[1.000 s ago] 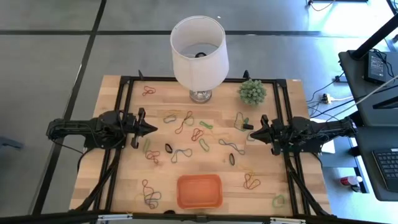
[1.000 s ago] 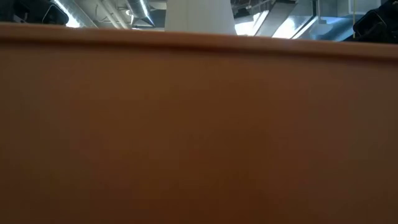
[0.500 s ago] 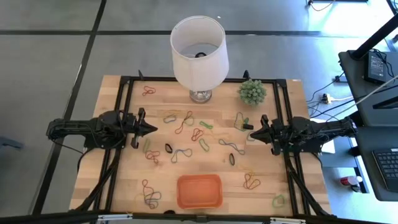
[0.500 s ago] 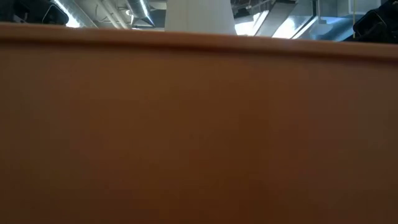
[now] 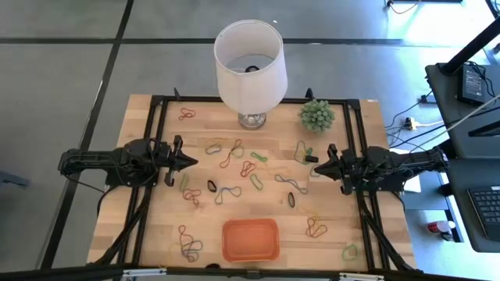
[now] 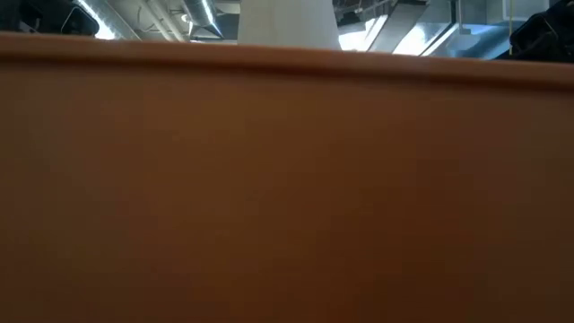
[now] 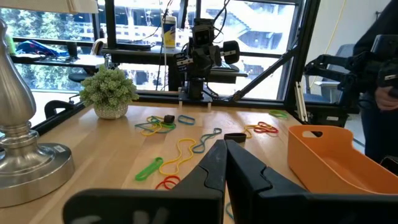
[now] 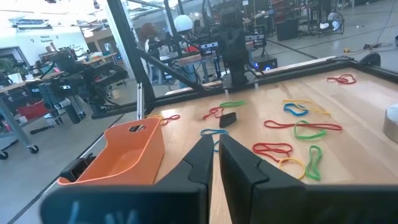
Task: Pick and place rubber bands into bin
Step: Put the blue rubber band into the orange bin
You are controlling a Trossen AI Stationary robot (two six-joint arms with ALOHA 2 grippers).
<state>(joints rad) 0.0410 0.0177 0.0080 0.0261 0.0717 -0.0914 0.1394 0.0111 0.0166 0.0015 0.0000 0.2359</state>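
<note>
Many rubber bands [image 5: 232, 153] in red, green, blue, yellow and black lie scattered over the wooden table, some near the far left corner [image 5: 186, 114] and some near the front [image 5: 187, 243]. The orange bin [image 5: 250, 240] stands at the table's near edge, in the middle, with nothing showing in it. My left gripper [image 5: 193, 162] hovers shut at the table's left side, pointing level toward the middle. My right gripper [image 5: 316, 166] hovers shut at the right side, facing it. Both wrist views show bands [image 7: 180, 155] [image 8: 292, 127] and the bin [image 7: 329, 162] [image 8: 124, 155] ahead of the fingertips.
A lamp with a white shade [image 5: 250, 62] and a metal foot [image 5: 251, 119] stands at the far middle. Right of it is a small potted plant [image 5: 317, 115]. A black frame [image 5: 156, 125] borders the table. The bin's orange wall [image 6: 287, 197] fills the low view.
</note>
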